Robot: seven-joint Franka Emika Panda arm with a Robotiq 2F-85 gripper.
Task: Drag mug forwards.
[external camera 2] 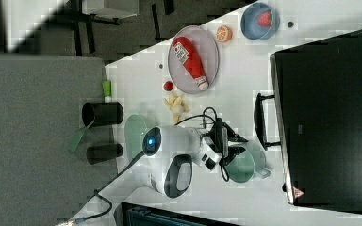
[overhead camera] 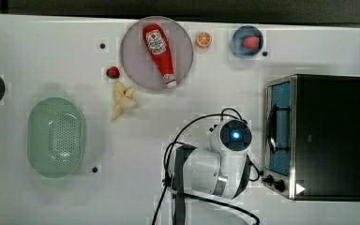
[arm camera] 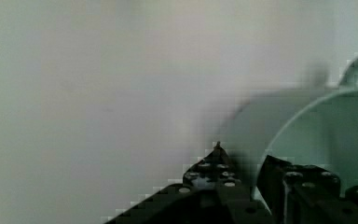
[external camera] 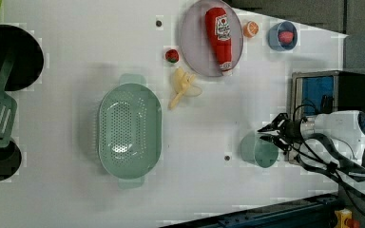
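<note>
The mug (external camera: 259, 151) is a pale mint-green cup standing on the white table next to the toaster oven's front; it also appears in the right view (external camera 2: 241, 167). My gripper (external camera: 267, 134) comes down on its rim at the side nearest the plate. Close up in the wrist view, one black finger (arm camera: 214, 173) sits outside the mug wall (arm camera: 303, 126) and the other inside, closing on the rim. The mug's handle (arm camera: 354, 70) points away from the fingers. In the top view the arm's white body (overhead camera: 215, 161) covers the mug.
A black toaster oven (overhead camera: 323, 136) stands right beside the mug. A green perforated basket (overhead camera: 56, 137) lies at the top view's left. Farther off are a plate (overhead camera: 136, 56) with a ketchup bottle (overhead camera: 159, 47), a banana (overhead camera: 124, 99), a strawberry (overhead camera: 113, 72), an orange (overhead camera: 204, 40) and a blue bowl (overhead camera: 247, 41).
</note>
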